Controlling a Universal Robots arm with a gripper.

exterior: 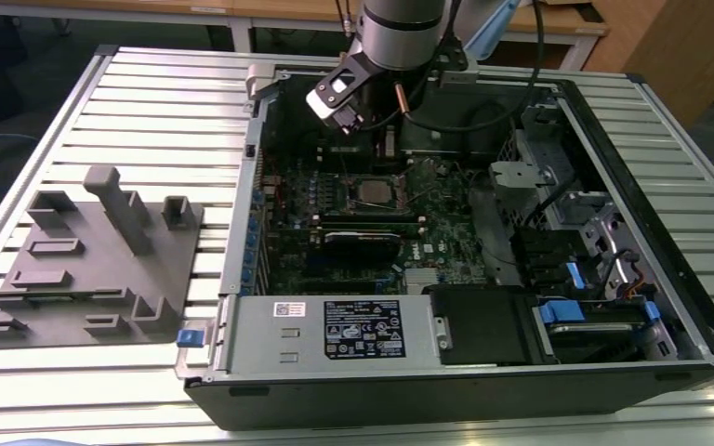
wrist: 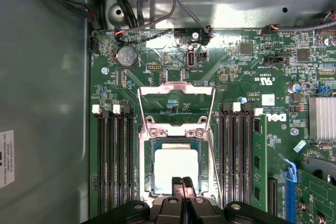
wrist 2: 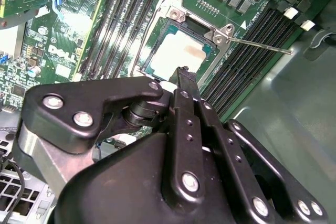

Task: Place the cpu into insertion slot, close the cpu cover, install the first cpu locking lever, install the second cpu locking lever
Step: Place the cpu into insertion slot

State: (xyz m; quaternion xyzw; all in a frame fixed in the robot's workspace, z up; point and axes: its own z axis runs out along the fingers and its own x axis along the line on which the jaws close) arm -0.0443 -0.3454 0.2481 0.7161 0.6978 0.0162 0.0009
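Note:
The cpu [wrist: 176, 162], a pale silver square, lies flat in the insertion slot [wrist: 151, 148] on the green board. It also appears in the second wrist view as the cpu [wrist 2: 177, 51]. The cpu cover [wrist: 176, 88], a thin metal frame with a window, is swung open and lies back beyond the slot. A thin locking lever rod [wrist 2: 262, 44] sticks out sideways from the slot's corner. My gripper [wrist: 182, 182] hovers just above the cpu's near edge, shut, with nothing between its fingers. In the exterior view the slot [exterior: 370, 190] sits mid-board below the arm.
Long black memory slots [wrist: 113, 156] flank the socket on both sides. The open computer case [exterior: 654, 186] surrounds the board with metal walls, drive bays and cables. A grey fixture block [exterior: 90, 260] rests on the slatted table at the exterior view's left.

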